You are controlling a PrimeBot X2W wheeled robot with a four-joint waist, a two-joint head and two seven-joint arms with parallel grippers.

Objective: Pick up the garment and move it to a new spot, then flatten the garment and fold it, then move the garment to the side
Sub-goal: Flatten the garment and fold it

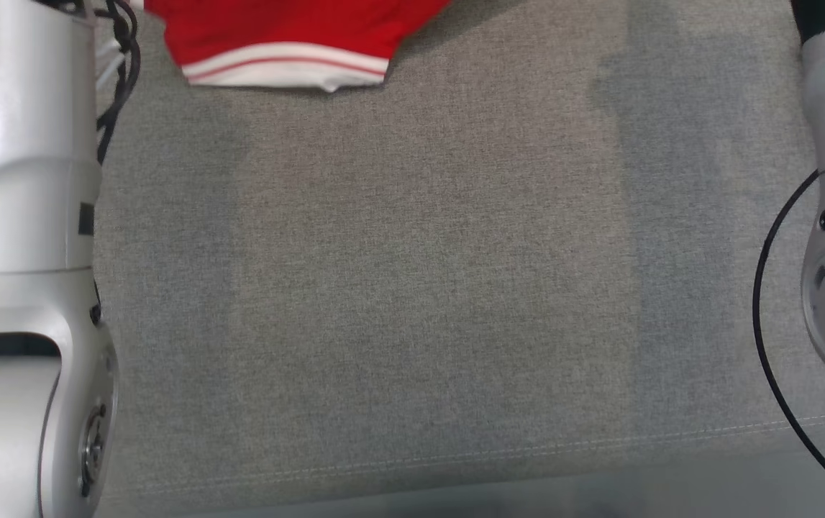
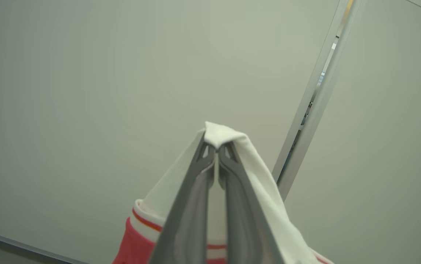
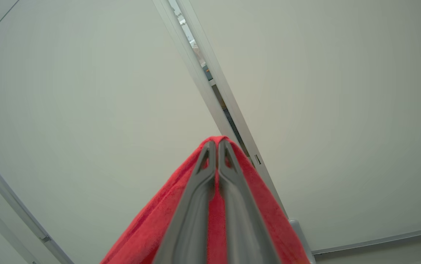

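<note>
Garment hangs from left tool and right tool, hem down.

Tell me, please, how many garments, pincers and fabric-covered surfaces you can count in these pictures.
Garment: 1, red with white trim
Pincers: 2, the left pincer shut on the white trim, the right pincer shut on the red cloth
Grey fabric surface: 1
Total: 4
</note>
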